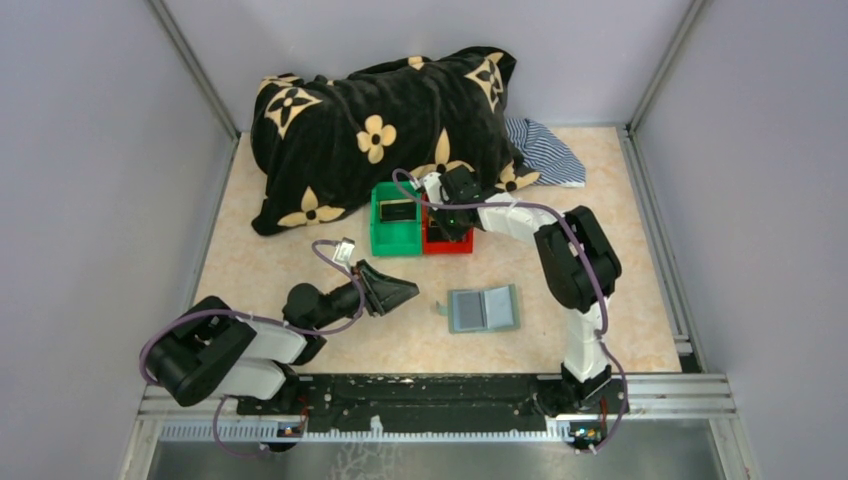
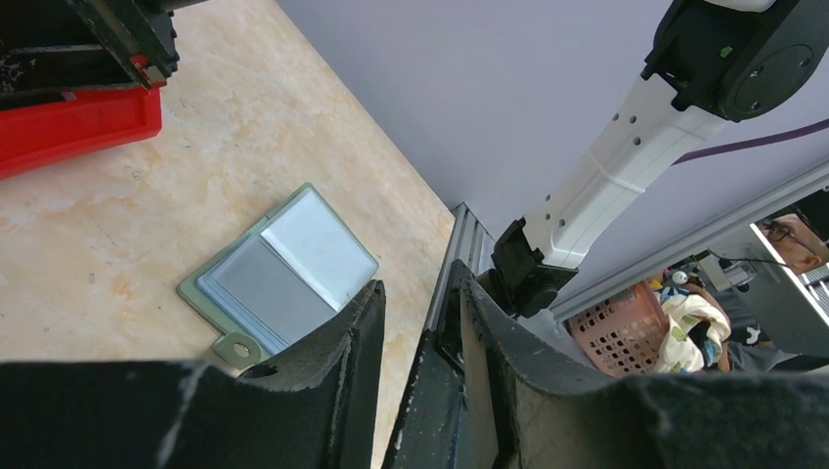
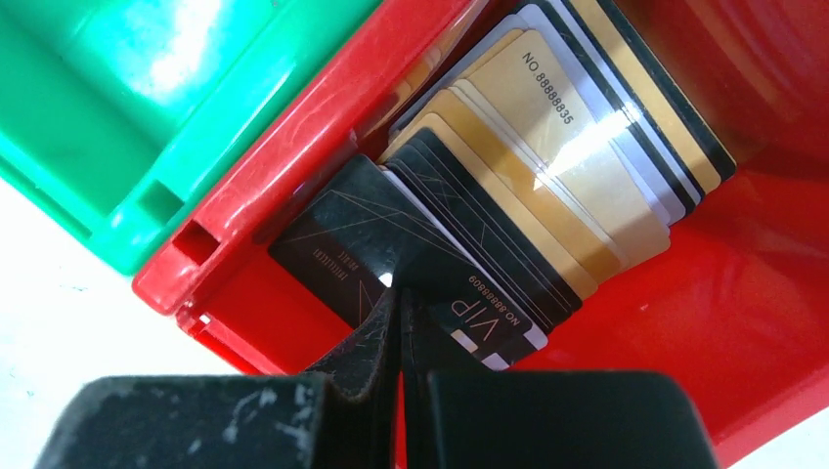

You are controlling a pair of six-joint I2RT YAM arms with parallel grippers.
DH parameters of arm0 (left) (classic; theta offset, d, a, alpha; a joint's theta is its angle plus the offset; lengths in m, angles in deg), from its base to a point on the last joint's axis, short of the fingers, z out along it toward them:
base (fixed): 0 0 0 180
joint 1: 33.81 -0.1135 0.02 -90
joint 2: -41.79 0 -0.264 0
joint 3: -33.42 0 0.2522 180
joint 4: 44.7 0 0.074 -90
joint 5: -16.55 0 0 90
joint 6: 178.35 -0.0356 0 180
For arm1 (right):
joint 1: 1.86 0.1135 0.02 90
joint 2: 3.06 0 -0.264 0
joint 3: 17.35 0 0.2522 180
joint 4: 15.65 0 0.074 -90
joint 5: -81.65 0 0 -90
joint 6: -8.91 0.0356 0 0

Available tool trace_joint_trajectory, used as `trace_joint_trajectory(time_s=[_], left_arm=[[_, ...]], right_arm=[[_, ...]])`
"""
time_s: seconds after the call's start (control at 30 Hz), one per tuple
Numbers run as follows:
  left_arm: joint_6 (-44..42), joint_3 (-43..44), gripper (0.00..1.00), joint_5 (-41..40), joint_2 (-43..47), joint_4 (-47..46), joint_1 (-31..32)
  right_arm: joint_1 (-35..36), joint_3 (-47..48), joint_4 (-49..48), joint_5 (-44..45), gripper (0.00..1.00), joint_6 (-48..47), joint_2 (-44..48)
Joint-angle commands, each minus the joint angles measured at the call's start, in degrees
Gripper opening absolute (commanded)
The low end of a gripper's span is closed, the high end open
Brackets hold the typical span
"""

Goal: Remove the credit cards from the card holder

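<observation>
Two pincers are in view, and I report each one. My right pincer [image 1: 452, 222] hangs inside the red bin [image 1: 440, 248], which touches the green bin [image 1: 395, 240] at its left. From the right wrist camera its fingers [image 3: 362, 342] are pressed fully together, and their tips meet a black card [image 3: 332, 249] on the heap of credit cards [image 3: 547, 166], black and gold ones, lying in this bin. If that card is pinched between the tips or only touched, I cannot tell. My left pincer [image 1: 388, 290] stands about a third open and grasps nothing; it is above the bare surface [image 1: 300, 260], pointing toward the card holder [image 1: 483, 309]. The holder lies flat and unfolded on the surface, inside up, near this pincer but apart from it, and well apart from the bins.
</observation>
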Motion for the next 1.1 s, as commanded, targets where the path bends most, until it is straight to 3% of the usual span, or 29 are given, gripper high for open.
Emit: trace_joint_trajectory(time_s=[0.0, 0.43, 0.7, 0.93, 1.07], left_arm=[[-0.1, -0.8, 0.4, 0.4, 1.1, -2.2, -0.6], [-2.6, -1.4, 0.4, -0.3, 7.1, 5.2, -1.5], [-2.5, -1.5, 0.4, 0.0, 5.8, 4.1, -1.7], [-0.7, -1.0, 0.4, 1.5, 0.7, -2.7, -1.8], [1.1, -1.3, 0.4, 1.8, -2.2, -7.1, -1.8]], right_arm=[[0.5, 2.7, -1.7, 3.2, 0.0, 2.6, -2.4], [0.0, 12.3, -1.0, 10.8, 0.0, 4.7, -7.3], [0.1, 3.4, -3.2, 6.0, 0.0, 5.0, 4.7], [0.2, -1.3, -0.8, 10.6, 0.0, 5.3, 8.1], [0.4, -3.4, 0.8, 6.5, 0.0, 3.8, 9.4]])
